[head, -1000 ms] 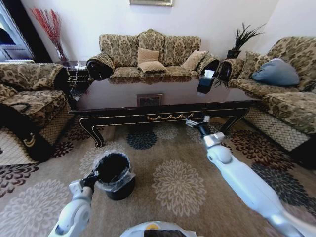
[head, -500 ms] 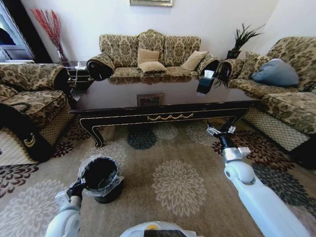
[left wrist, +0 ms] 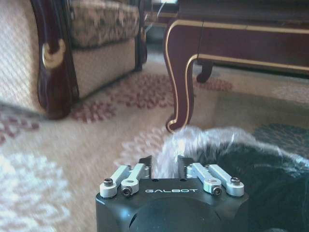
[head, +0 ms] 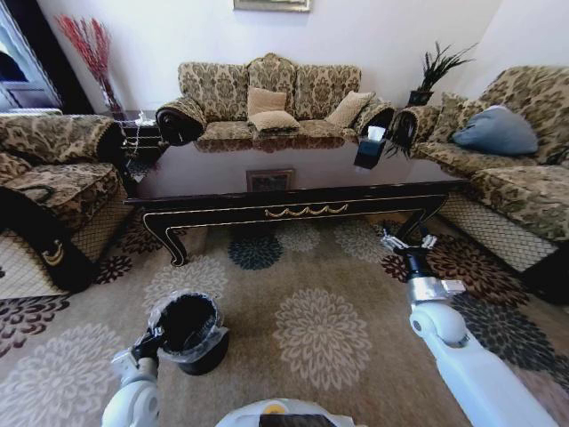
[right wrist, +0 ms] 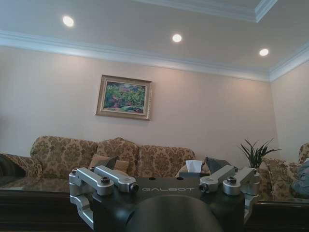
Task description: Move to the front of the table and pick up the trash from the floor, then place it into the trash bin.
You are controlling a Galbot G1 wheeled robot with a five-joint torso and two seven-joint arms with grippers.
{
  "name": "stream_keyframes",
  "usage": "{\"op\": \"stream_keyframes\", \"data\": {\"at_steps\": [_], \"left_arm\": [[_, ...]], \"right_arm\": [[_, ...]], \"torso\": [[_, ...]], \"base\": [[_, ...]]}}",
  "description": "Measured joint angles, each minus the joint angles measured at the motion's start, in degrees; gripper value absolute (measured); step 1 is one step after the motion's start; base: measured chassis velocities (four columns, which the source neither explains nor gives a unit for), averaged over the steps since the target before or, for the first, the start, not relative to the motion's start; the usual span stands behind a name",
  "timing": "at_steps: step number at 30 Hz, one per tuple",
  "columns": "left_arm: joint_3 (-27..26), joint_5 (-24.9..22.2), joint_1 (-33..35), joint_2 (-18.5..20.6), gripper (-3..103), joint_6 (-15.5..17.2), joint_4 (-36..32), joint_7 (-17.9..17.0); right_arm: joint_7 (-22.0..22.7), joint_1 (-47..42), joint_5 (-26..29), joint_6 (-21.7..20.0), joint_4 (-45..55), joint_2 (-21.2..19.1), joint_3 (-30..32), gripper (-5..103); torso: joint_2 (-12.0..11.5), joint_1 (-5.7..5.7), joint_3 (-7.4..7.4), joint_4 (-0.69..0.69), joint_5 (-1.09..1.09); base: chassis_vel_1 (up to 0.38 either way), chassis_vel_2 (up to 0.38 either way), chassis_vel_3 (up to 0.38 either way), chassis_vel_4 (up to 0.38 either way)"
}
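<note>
I see the long dark coffee table (head: 293, 182) at my twelve o'clock, its gold scroll ornament facing me, with sofas at nine, twelve and two o'clock around it. A patterned floral carpet (head: 324, 334) covers the floor between me and the table. In my left wrist view one curved, gold-edged table leg (left wrist: 181, 92) stands just past the bin.

The trash bin (head: 188, 331) sits at about seven o'clock, upright, black with a crinkled clear plastic liner over its rim. My left gripper (head: 151, 342) is opening its fingers at the near rim and liner (left wrist: 193, 147).

My right gripper (head: 409, 241) is raised at about two o'clock, near the table's right front leg, with its fingers spread open and nothing between them.

On the tabletop at one o'clock stands a black tissue box (head: 370, 149) with white tissue showing.
</note>
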Motion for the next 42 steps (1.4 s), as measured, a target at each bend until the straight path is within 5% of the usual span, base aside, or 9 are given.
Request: {"op": "stream_keyframes", "data": {"at_steps": [3,10,14,19,30,42], "left_arm": [[-1.52,7.69,2.59,-1.04,46,-1.75,-2.78,1.14],[-3.40,11.06,6.30,-3.72,69,-7.61,-9.66,4.51],[-5.32,14.38,8.39,-7.69,85,-17.35,-14.27,10.17],[-6.88,17.91,9.79,-11.54,98,-19.68,-18.73,11.16],[-7.50,18.70,10.40,-15.21,100,-21.84,-21.17,11.88],[-7.49,18.48,10.36,-15.11,100,-21.83,-21.07,11.89]], "right_arm": [[-0.02,-0.68,-0.28,0.02,0.33,0.13,0.30,100],[0.04,-1.29,-0.03,-0.04,1.94,0.43,0.67,100],[0.06,-2.80,1.13,-0.54,5.23,0.41,2.00,100],[-0.97,-5.82,1.79,-1.80,10.25,0.93,5.33,100],[-6.51,-12.40,4.78,-2.83,16.61,3.25,11.72,100],[-6.64,-12.35,4.87,-2.88,16.58,3.27,11.69,100]], "torso": [[0.00,0.00,0.00,-0.01,0.00],[0.00,0.01,0.00,-0.01,0.00],[-0.01,0.01,0.00,-0.01,-0.01],[-0.01,0.01,0.00,-0.02,0.00],[-0.01,0.00,0.00,-0.02,-0.01],[-0.01,0.01,0.01,-0.01,-0.01]], "base": [[0.000,0.000,0.000,0.000],[0.000,0.000,0.000,0.000],[0.000,0.000,0.000,0.000],[0.000,0.000,0.000,0.000],[0.000,0.000,0.000,0.000],[0.000,0.000,0.000,0.000]]}}
